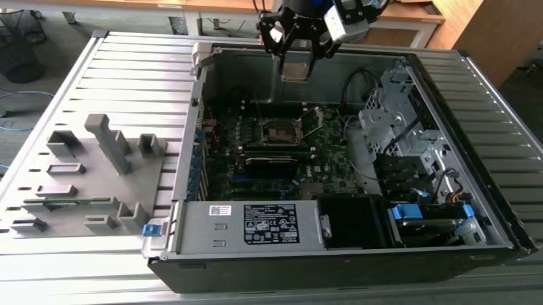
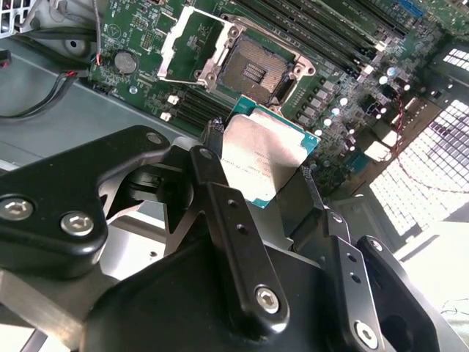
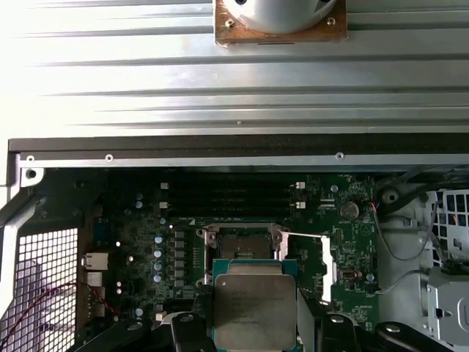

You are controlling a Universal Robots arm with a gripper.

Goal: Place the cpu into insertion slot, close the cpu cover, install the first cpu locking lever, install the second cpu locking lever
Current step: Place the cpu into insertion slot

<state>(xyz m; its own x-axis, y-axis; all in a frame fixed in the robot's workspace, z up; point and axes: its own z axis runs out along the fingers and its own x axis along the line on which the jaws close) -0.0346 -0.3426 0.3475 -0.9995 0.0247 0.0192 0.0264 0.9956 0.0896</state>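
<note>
Clear air is lying between the cpu and the insertion slot; the cpu cover is standing raised beside it. Cables and a drive cage are crowding the exterior view's right.

Robotics lab or workshop. Evidence: ribbed aluminium worktable; open desktop computer case lying flat on it; grey slotted parts fixture; wooden furniture and dark mesh bin behind.
</note>
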